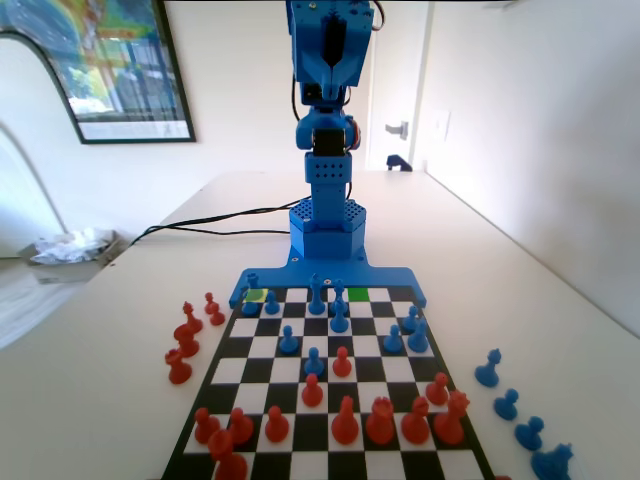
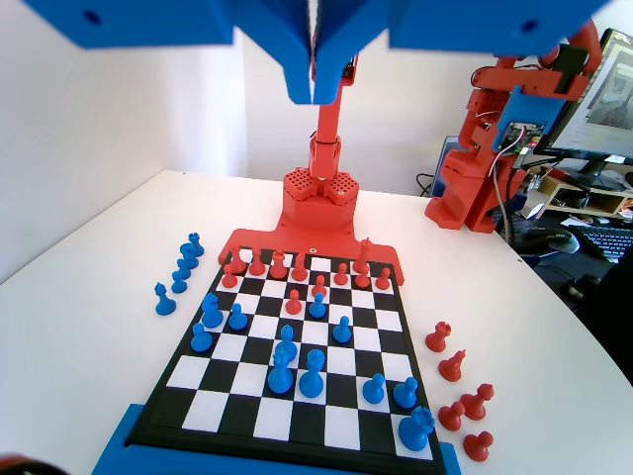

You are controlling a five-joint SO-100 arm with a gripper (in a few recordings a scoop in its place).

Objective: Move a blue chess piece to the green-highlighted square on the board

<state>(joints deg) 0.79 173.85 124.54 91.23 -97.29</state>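
The blue plastic arm (image 1: pixel 328 150) stands upright at the far end in the fixed view, rising from its perforated base and folded high, its upper part cut off by the picture's top edge. In the wrist view its 2-finger tool (image 2: pixel 315 84) hangs raised well above, jaws pressed together, gripping nothing.

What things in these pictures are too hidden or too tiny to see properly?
- Fixed view: the blue arm's top runs off the upper edge.
- Fixed view: the board is cut by the bottom edge, so its nearest row is partly out of frame.
- Wrist view: the green-highlighted square has no colour to tell it by.
- Wrist view: the gripper is shut; its upper part is cut off.
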